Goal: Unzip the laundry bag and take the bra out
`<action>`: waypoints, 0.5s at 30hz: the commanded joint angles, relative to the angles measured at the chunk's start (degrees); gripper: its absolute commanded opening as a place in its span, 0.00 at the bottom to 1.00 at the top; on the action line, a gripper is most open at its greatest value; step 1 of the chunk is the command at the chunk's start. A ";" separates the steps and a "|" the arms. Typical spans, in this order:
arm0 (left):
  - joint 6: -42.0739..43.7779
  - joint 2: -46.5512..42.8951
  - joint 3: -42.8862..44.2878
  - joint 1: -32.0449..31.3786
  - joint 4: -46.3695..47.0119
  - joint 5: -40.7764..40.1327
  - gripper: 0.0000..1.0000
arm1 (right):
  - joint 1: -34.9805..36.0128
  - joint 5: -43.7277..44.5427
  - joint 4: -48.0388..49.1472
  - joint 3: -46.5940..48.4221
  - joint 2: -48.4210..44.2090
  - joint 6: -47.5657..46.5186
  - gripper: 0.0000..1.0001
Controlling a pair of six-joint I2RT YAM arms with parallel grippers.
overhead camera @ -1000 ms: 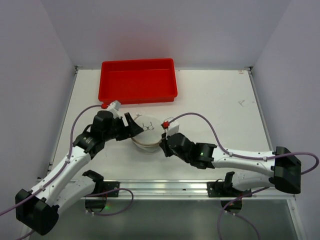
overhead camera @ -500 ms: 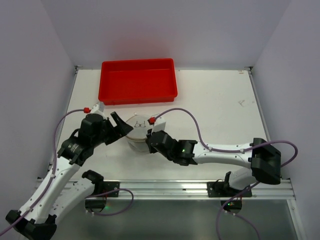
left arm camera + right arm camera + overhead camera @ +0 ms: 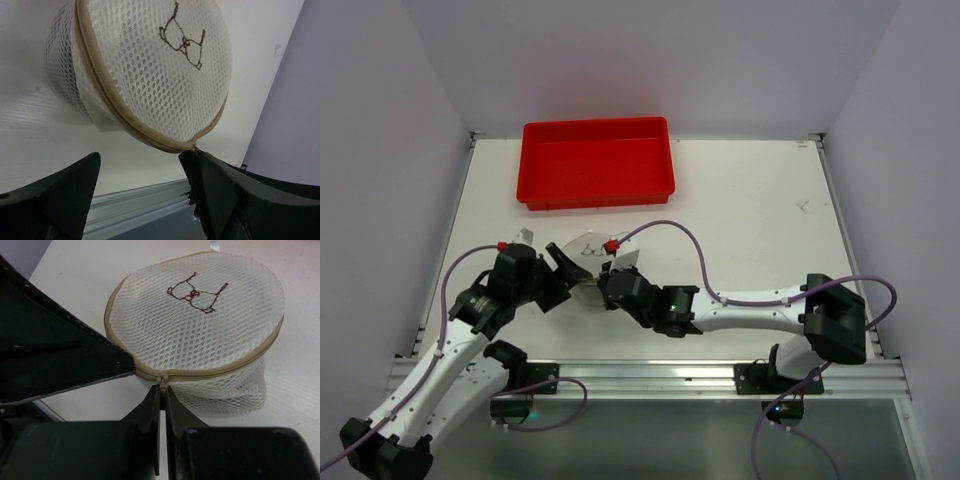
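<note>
The laundry bag (image 3: 582, 252) is a white mesh pod with a tan zipper and a brown outline mark on its lid. It sits zipped shut and tilted near the table's front left. My right gripper (image 3: 603, 287) is shut on the zipper pull (image 3: 161, 385) at the bag's near rim (image 3: 200, 315). My left gripper (image 3: 560, 272) is open, its fingers (image 3: 70, 195) spread just below the bag (image 3: 150, 75), one tip close to the zipper pull. The left gripper's finger (image 3: 60, 355) fills the left of the right wrist view. The bra is hidden.
A red rectangular tray (image 3: 597, 199) stands at the back left, beyond the bag. A metal rail (image 3: 640, 375) runs along the table's near edge, on the near side of both grippers. Purple cables loop over both arms.
Both grippers and the bag have shifted left. The right arm has stretched further left, still at the bag's rim. The left gripper has drawn back toward its base.
</note>
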 commanded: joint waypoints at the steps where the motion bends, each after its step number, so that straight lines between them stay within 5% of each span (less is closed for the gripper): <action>1: -4.93 0.56 -3.26 0.29 7.32 4.92 0.84 | 0.71 3.17 3.52 2.20 0.63 1.28 0.00; 6: -6.78 2.05 -3.88 0.29 9.26 2.11 0.83 | 1.68 3.00 4.31 2.47 1.69 0.85 0.00; 15: -9.25 1.88 -7.22 0.29 12.78 -0.53 0.58 | 3.26 2.56 6.51 2.38 2.92 0.58 0.00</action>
